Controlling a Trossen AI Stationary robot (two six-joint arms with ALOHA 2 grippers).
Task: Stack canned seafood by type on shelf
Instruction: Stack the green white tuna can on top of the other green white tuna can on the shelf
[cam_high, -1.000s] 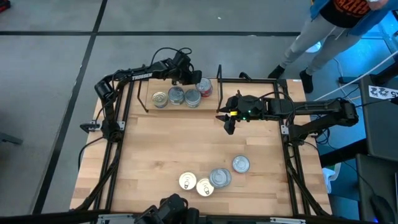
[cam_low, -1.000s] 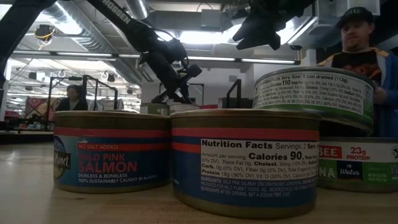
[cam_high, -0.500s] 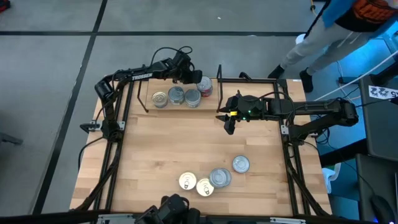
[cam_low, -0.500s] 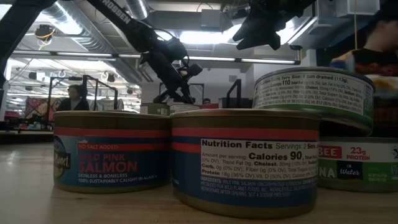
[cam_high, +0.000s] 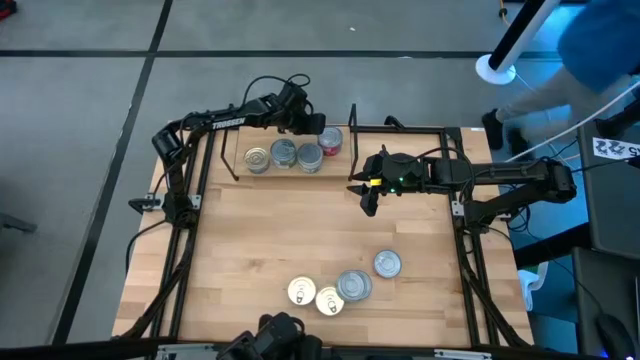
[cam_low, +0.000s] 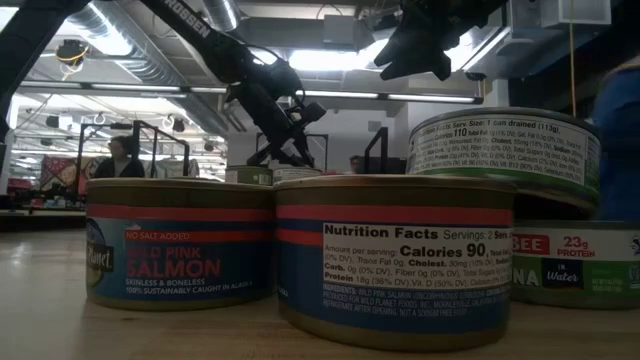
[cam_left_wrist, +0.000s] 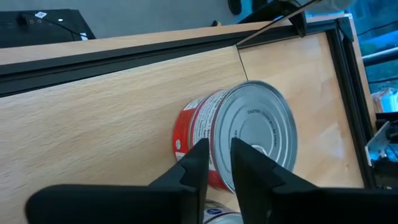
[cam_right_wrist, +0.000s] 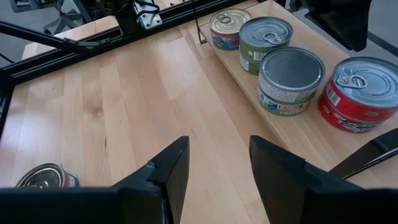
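Start at the shelf's left end: a gold-lidded tin, then two silver tins side by side, then the red-labelled tin at the right end, sitting a little farther back than the row. Your left gripper is over that red tin; its fingers stand narrowly apart in the air, not pinching it. I judge the tin stands at that end to keep its type apart. Right of the shelf, your right gripper hangs above bare board, fingers parted and empty, likely waiting its turn. Five more tins cluster near the table's front edge, one stacked on another; most labels are unreadable from above
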